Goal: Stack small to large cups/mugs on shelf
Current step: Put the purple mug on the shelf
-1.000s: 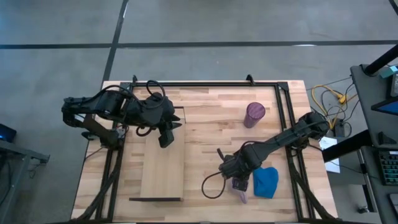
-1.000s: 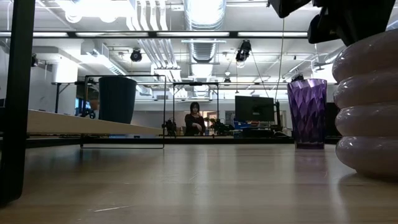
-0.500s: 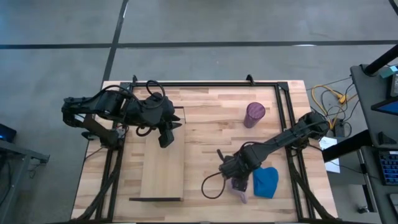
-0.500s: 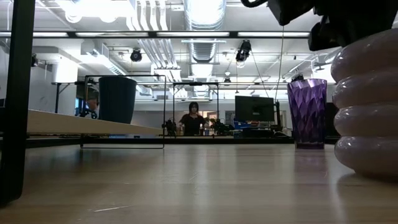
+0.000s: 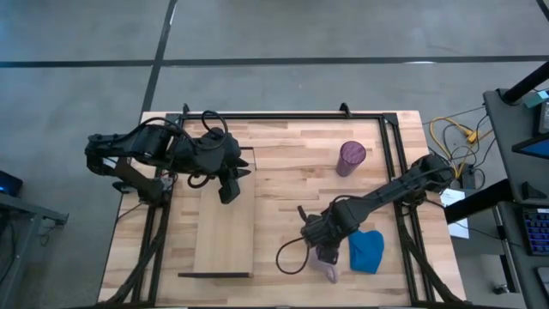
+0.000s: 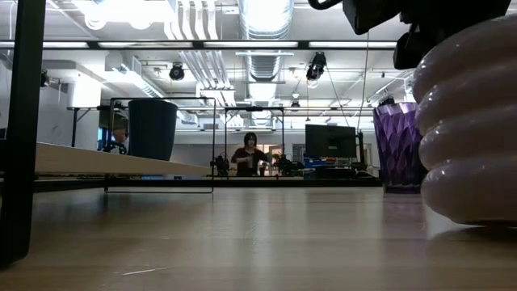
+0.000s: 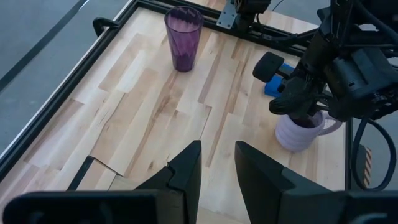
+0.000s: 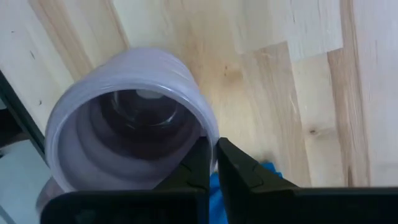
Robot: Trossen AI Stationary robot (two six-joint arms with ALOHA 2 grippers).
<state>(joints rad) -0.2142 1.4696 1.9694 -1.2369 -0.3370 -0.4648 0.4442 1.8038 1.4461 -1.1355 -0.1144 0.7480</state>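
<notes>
Three vessels: one dark blue cup (image 6: 152, 129) stands on the shelf (image 5: 225, 227) at the left, where the left gripper (image 5: 229, 190) hangs with fingers slightly spread. One lilac mug (image 7: 298, 129) sits on the tabletop (image 5: 283, 189), its rim pinched by the right gripper (image 8: 211, 163); one blue cloth (image 5: 366, 250) lies beside it. One purple tumbler (image 5: 351, 158) stands farther right.

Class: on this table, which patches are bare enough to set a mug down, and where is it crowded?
Bare: most of the shelf plank and the tabletop between it and the purple tumbler. Crowded: the near right corner, where the right end effector pinches the lilac mug rim beside the blue cloth.
</notes>
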